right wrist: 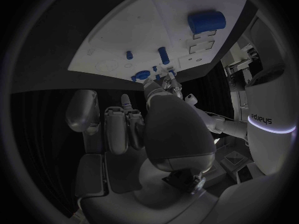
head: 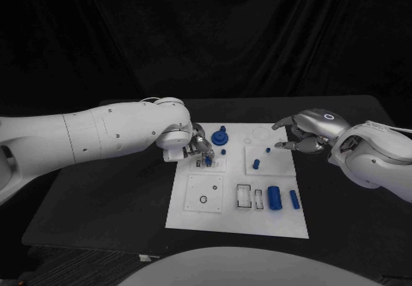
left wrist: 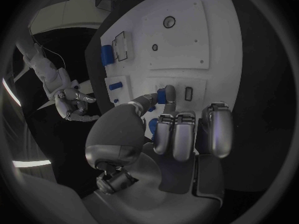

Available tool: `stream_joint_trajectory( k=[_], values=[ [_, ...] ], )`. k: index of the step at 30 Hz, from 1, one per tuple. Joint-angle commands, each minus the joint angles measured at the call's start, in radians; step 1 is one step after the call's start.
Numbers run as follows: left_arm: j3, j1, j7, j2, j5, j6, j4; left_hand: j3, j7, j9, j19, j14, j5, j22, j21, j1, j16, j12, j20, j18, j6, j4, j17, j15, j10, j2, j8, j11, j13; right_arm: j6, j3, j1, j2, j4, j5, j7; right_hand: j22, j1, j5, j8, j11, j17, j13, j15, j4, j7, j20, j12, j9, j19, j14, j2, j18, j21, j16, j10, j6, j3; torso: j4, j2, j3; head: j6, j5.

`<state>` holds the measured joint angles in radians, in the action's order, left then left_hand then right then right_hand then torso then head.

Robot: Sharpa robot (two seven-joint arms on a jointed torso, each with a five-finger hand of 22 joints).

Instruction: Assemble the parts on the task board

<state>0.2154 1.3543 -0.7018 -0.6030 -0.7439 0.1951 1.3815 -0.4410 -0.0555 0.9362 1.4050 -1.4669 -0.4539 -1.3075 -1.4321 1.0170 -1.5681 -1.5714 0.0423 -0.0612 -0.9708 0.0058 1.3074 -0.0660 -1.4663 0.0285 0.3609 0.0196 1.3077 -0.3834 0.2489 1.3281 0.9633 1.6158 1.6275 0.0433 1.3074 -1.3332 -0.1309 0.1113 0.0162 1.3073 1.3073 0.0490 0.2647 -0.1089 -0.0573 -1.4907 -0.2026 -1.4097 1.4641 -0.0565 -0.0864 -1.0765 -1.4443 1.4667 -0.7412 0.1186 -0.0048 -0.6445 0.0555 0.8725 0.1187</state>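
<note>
White board [head: 193,217] lies mid-desk [head: 103,202], long side running near to far, flat so its sockets face up.

Blue parts, loose: a fat cylinder [head: 275,197] and a slim rod [head: 295,199] lie side by side at the near right, apparently awaiting their turn, just beside two empty rectangular slots [head: 244,195].

Blue parts, standing: a round knobbed piece [head: 221,138] at the far left, two small pegs [head: 256,163] in the right middle panel.

Left hand [head: 196,149]: over the board's far left panel, thumb and a fingertip pinching a small blue peg [left wrist: 169,94] upright beside a slot (seating it, by my reading); other fingers curled.

Right hand [head: 302,134]: hovers over the far right corner, fingers loosely curled and apart, holding nothing, likely standing clear.
</note>
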Motion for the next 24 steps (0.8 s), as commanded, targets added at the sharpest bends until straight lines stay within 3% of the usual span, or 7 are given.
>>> stream_joint_trajectory(
  k=[1, 24],
  values=[
    [-0.001, -0.003, -0.027, -0.001, 0.012, -0.008, 0.002, -0.021, 0.014, 0.001, -0.004, -0.104, -0.003, -0.087, 0.003, 0.0, -0.003, 0.001, 0.0, 0.005, -0.009, -0.016, 0.263, -0.006, -0.105, 0.013, -0.003, 0.008, 0.263, 0.008, -0.001, -0.002, 0.002, 0.003, 0.007, 0.017, 0.126, 0.002, -0.005, -0.003, -0.005, 0.138, 0.167, 0.005, -0.003, -0.003, 0.001, 0.003, 0.002, 0.008, 0.07, 0.012, -0.01, 0.002, 0.004, 0.024, -0.006, -0.001, -0.0006, 0.001, 0.0004, 0.0, 0.001],
    [-0.001, -0.028, 0.0, 0.001, 0.013, -0.023, -0.013, -0.034, 0.013, 0.005, -0.011, -0.104, -0.007, -0.08, 0.011, 0.0, -0.003, 0.001, 0.001, 0.003, -0.008, -0.016, 0.263, -0.004, -0.105, 0.017, -0.008, 0.006, 0.263, 0.01, -0.001, -0.004, 0.006, 0.002, 0.002, 0.007, 0.124, 0.003, -0.005, -0.003, -0.005, 0.136, 0.165, 0.006, -0.004, -0.002, 0.002, 0.006, 0.003, 0.008, 0.07, 0.014, -0.011, 0.008, 0.006, 0.023, -0.009, -0.002, -0.0013, -0.001, -0.002, 0.0, 0.004]
  ],
)
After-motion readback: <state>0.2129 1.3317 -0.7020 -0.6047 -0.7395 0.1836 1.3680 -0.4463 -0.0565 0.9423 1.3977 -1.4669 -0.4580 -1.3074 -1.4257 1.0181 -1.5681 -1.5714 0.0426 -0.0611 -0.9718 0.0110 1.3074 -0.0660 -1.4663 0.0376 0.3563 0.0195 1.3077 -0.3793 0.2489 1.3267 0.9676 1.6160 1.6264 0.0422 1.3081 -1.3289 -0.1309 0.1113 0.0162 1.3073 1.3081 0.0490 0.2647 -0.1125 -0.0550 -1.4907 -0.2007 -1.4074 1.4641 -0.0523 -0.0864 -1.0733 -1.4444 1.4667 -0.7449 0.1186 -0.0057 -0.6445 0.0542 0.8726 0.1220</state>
